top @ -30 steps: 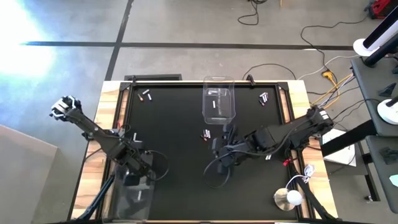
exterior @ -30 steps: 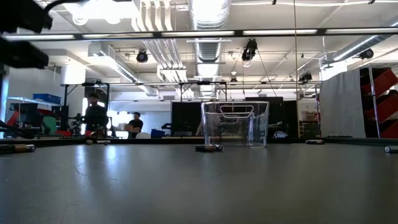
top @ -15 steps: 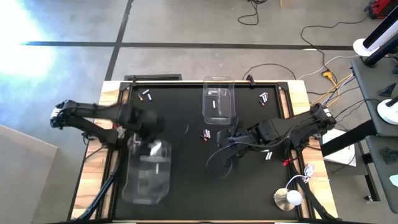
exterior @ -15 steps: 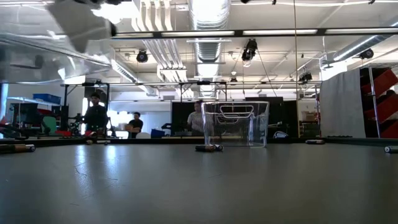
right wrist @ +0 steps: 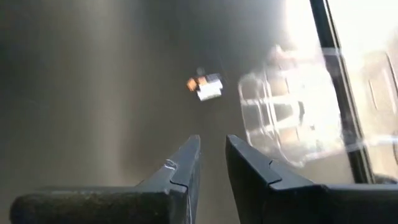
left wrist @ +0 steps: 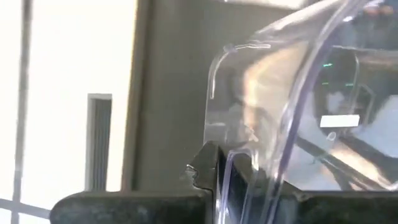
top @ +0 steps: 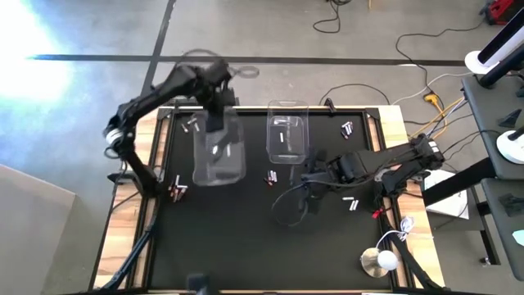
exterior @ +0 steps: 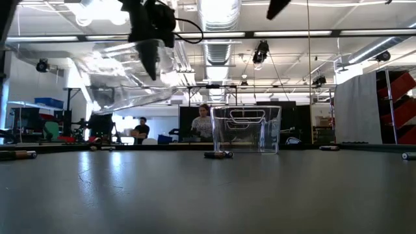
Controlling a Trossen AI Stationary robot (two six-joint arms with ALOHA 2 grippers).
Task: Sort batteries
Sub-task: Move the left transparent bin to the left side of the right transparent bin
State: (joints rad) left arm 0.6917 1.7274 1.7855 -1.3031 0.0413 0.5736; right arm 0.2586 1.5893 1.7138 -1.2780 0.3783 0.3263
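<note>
On black tabletop, scattered batteries, lit workshop beyond

This is a robotics lab or workshop hall: exposed ceiling ducts and strip lights overhead, a bare concrete floor with loose cables, far workbenches and seated people beyond the black table.

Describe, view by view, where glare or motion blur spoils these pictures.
High view: glare whitens the floor at upper left; the clear bin held by the left gripper is smeared. Low view: that bin is streaked. Right wrist view: the batteries are blurred.
</note>
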